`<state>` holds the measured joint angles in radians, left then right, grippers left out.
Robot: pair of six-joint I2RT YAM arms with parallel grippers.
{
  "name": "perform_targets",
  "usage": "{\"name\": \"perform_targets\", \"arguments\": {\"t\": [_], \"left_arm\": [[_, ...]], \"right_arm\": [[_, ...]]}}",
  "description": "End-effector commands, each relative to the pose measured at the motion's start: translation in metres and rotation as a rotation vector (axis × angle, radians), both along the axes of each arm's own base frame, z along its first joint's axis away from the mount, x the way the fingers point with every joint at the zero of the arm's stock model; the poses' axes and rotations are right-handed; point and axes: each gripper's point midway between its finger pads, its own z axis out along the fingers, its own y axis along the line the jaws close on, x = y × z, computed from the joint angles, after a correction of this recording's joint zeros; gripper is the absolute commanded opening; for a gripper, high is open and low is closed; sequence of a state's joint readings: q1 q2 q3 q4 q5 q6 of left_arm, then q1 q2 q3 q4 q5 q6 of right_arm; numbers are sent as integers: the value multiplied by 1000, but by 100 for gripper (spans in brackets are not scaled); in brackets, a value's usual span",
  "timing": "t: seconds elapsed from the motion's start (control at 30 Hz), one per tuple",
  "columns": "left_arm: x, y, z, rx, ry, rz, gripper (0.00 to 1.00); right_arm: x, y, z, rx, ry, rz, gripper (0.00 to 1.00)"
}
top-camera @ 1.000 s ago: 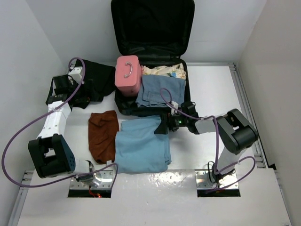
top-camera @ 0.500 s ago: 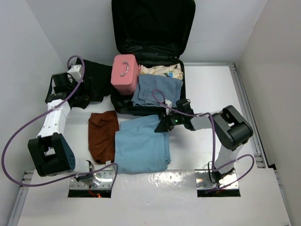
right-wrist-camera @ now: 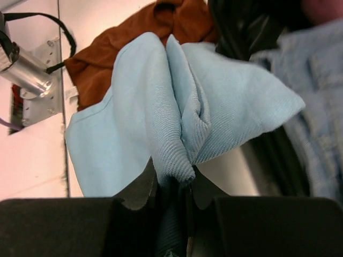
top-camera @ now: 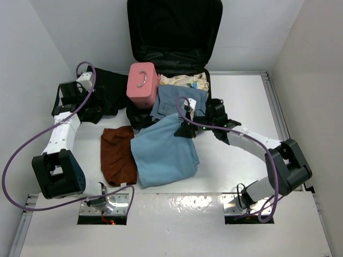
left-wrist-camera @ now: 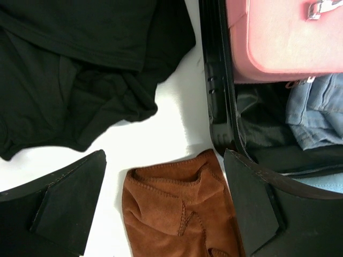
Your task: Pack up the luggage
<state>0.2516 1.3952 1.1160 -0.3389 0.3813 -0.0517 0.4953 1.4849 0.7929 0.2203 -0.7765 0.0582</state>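
White table [top-camera: 241,107] and white walls [top-camera: 80,32] surround your open luggage [top-camera: 174,32]. Your right gripper [right-wrist-camera: 174,183] pinches the blue cloth [top-camera: 163,155]; your left gripper [left-wrist-camera: 163,199] gapes wide.

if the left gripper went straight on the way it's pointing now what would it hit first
Most likely the bare table just beyond the rust-brown cloth. Depth is unclear.

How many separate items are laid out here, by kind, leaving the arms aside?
Clothes: 5 (black garment, brown garment, light blue cloth, denim piece, patterned cloth)
Black luggage: 1
Small pink case: 1
Total: 7
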Motion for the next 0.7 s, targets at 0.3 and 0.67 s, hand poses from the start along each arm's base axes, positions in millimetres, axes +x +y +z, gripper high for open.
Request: {"name": "perform_targets", "arguments": {"t": [0.3,0.67], "left_arm": [[26,-5,45,-21,-154,6,96],[36,-2,48,-27,-161,35,96]], "right_arm": [[133,2,164,225,-561,-194,0],[252,-79,190,233,-577,-595,0]]}}
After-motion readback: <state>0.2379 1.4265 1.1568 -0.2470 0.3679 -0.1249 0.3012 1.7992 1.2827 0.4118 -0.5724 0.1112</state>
